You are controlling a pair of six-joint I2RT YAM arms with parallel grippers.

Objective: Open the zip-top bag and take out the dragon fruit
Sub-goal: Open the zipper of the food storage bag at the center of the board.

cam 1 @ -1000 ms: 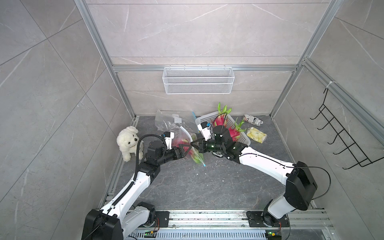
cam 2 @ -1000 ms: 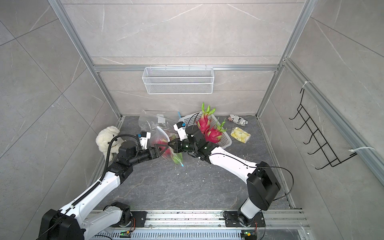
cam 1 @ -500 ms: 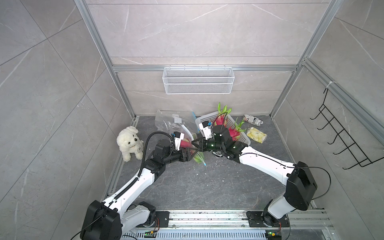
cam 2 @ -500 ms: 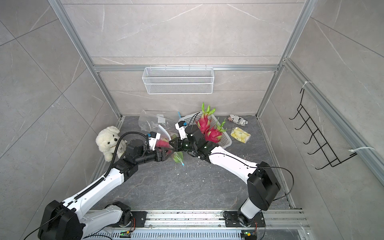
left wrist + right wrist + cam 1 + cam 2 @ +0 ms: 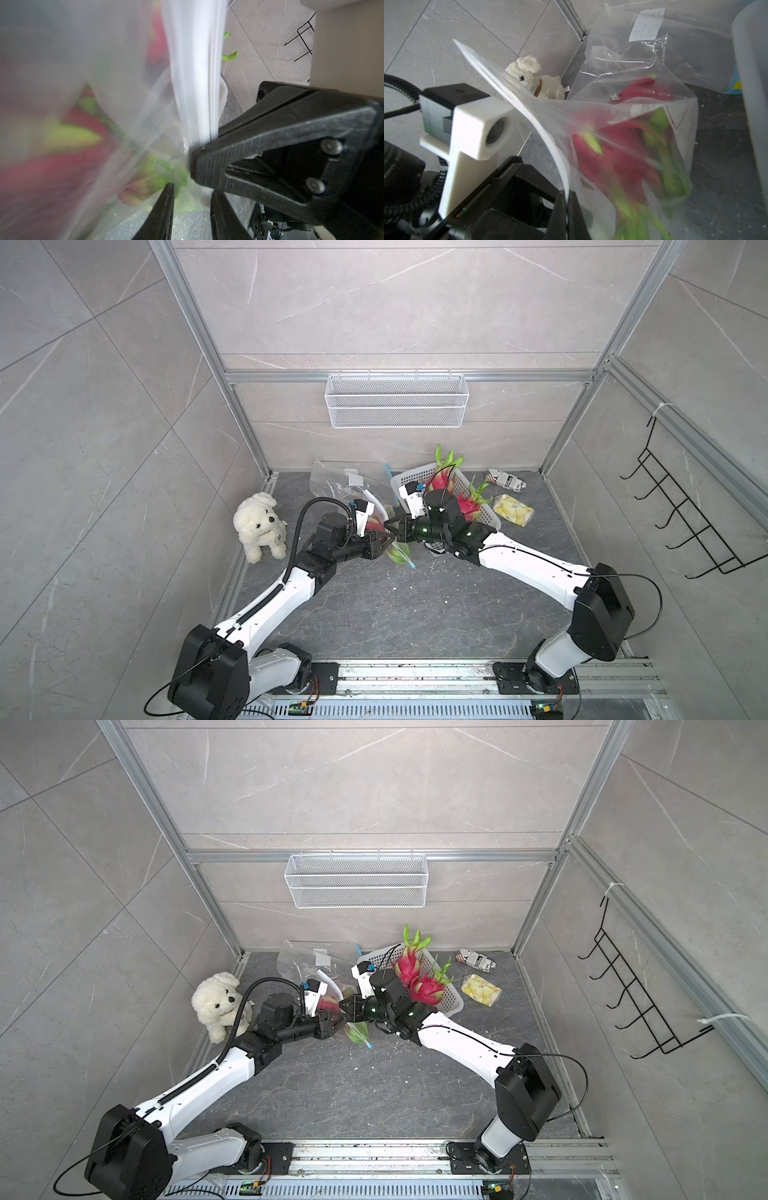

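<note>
Plush dog [image 5: 259, 526] by left wall; wire shelf [image 5: 397, 406] on back wall — hook rack [image 5: 685, 522] on right wall.

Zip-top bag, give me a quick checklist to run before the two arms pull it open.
1. Right gripper clamped on the zip-top bag rim: ok.
2. Left gripper clamped on the bag: not ok, jaws apart at the film.
3. Dragon fruit inside the bag: ok.
4. Seal parted: cannot tell.
5. Right wrist clear of the white basket: cannot tell.
</note>
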